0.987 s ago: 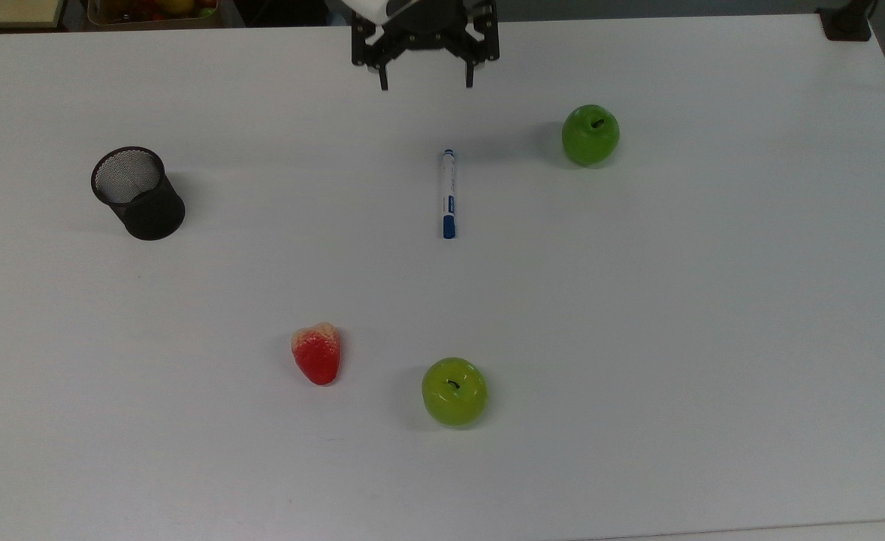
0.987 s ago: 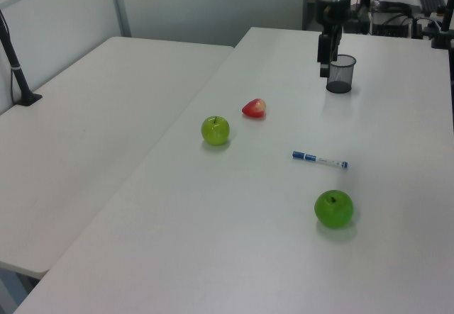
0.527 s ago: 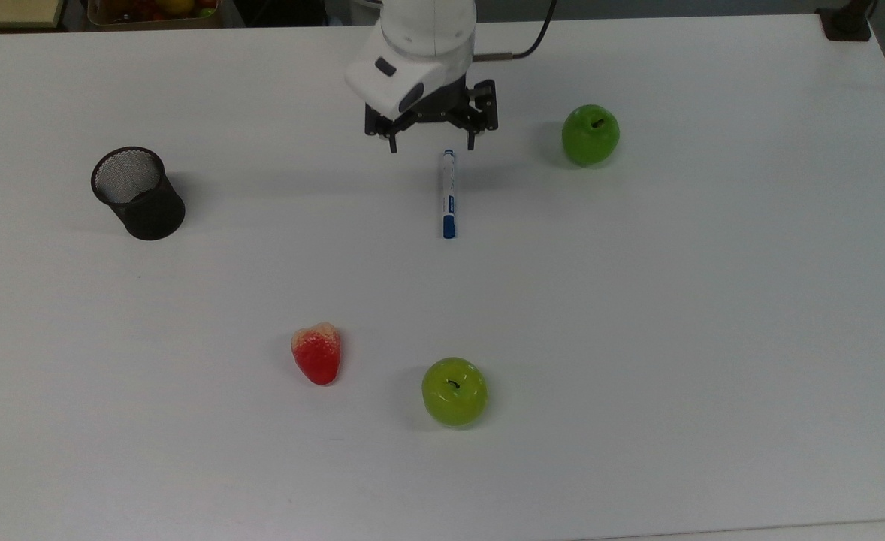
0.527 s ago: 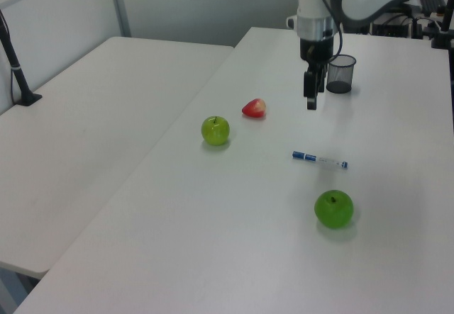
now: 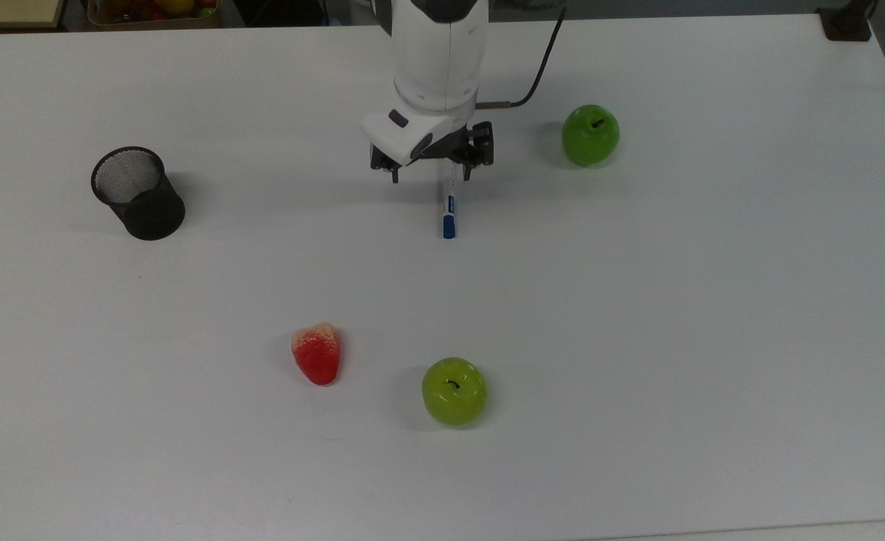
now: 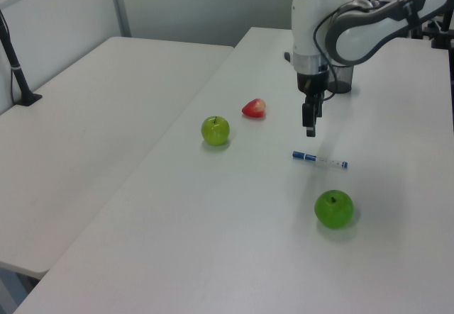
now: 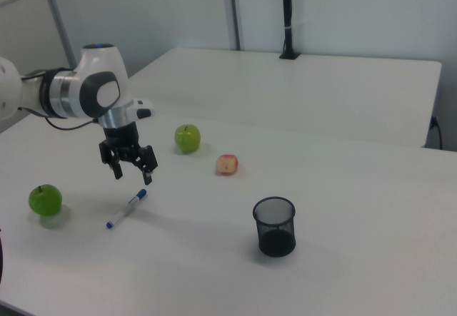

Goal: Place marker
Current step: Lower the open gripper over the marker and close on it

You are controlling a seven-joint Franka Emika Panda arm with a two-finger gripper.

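Right view shows the black two-finger gripper [image 7: 133,172] spread wide, holding nothing; the slim white blue-capped marker [image 7: 127,208] lies flat on the white table [image 7: 343,209] just below the jaws, seemingly lined up for grasping.

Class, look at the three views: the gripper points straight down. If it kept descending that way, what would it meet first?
Most likely the marker lying on the table; the open gripper hangs above it, though exact alignment is hard to judge.
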